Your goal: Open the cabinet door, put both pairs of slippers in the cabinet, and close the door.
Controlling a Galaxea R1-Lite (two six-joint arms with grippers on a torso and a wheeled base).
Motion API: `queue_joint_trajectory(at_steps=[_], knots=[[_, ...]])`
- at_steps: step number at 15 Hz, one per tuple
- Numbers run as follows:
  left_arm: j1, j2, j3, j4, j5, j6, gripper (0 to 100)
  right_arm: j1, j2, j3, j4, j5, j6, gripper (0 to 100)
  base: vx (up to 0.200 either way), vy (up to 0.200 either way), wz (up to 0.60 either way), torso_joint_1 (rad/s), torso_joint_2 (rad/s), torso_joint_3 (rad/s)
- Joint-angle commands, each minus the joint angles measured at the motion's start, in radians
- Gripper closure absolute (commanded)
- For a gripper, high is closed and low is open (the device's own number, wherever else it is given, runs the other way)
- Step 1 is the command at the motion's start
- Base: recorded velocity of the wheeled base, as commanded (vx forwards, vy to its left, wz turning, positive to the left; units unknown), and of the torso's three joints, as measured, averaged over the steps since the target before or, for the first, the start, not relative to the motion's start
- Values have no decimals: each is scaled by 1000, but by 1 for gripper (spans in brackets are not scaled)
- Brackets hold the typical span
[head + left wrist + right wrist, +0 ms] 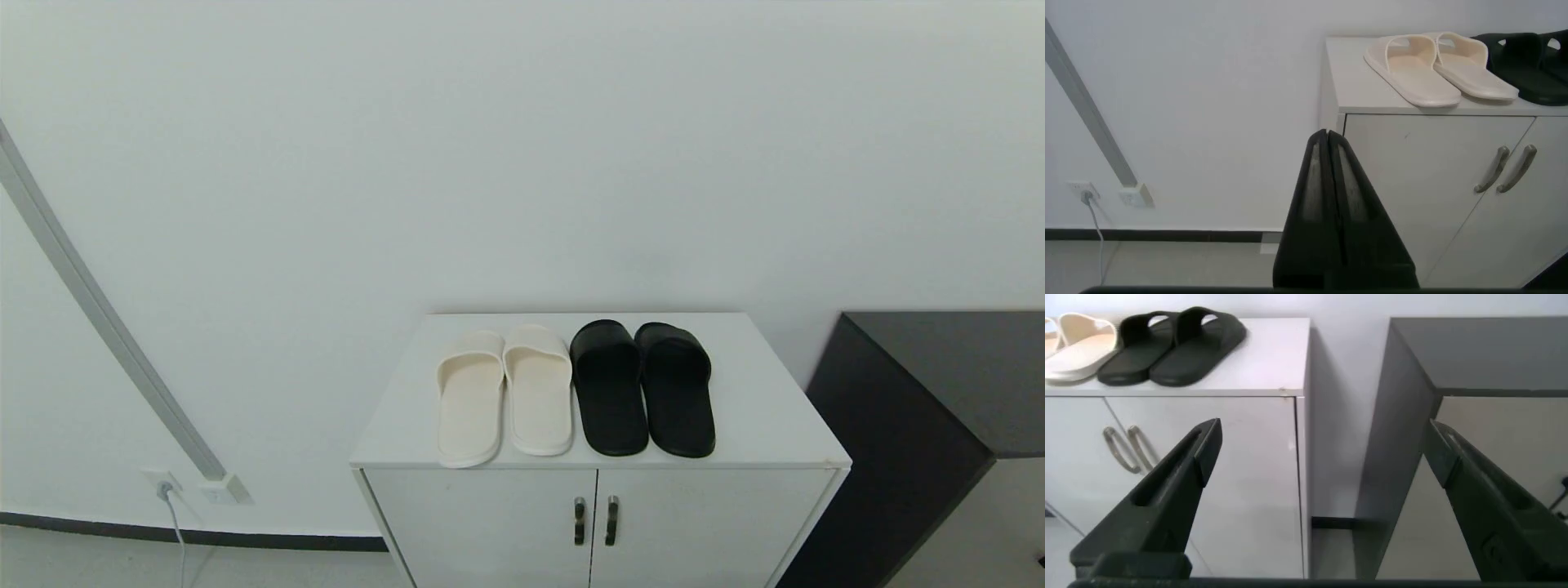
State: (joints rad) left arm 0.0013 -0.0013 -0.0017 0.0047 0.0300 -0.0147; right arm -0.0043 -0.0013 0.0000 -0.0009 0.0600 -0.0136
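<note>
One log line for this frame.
stage: not started | cabinet doors: closed | white slippers, black slippers: on top | left gripper: shut | right gripper: open

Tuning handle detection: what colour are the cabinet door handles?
Silver-grey metal handles; clearest in the left wrist view.

We see smooth, matt, rubbery cream slippers (504,396) and black slippers (642,388), a smooth white-coated cabinet (767,408), and satin metal handles (579,520).

cabinet (482,523) bottom cut off in head view, inside hidden (doors (702,523) shut), black slippers (1531,69) clipped in left wrist view
</note>
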Motion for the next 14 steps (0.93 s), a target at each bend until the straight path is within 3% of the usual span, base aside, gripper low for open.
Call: queue_joint_trajectory(at_steps=[1, 5, 6, 7, 9, 12, 14], knots=[[0, 1, 0, 0, 1, -2, 100, 1, 1, 0, -1, 11, 0, 0, 0, 0, 0, 0, 0, 0], [0, 1, 0, 0, 2, -4, 100, -2, 9, -34, -14, 6, -31, 0, 0, 0, 0, 0, 0, 0], [0, 1, 0, 0, 1, -4, 100, 13, 110, -262, -10, 4, 73, 0, 0, 0, 0, 0, 0, 0], [0, 1, 0, 0, 1, -2, 100, 30, 196, -365, 73, 18, 149, 0, 0, 0, 0, 0, 0, 0], [0, 1, 0, 0, 1, -2, 100, 32, 322, -328, 133, 107, 21, 0, 0, 0, 0, 0, 0, 0], [0, 1, 0, 1, -1, -1, 100, 63, 719, -324, -139, 170, 21, 0, 0, 0, 0, 0, 0, 0], [0, 1, 0, 1, -2, -1, 100, 205, 940, -342, -344, 96, 63, 0, 0, 0, 0, 0, 0, 0]])
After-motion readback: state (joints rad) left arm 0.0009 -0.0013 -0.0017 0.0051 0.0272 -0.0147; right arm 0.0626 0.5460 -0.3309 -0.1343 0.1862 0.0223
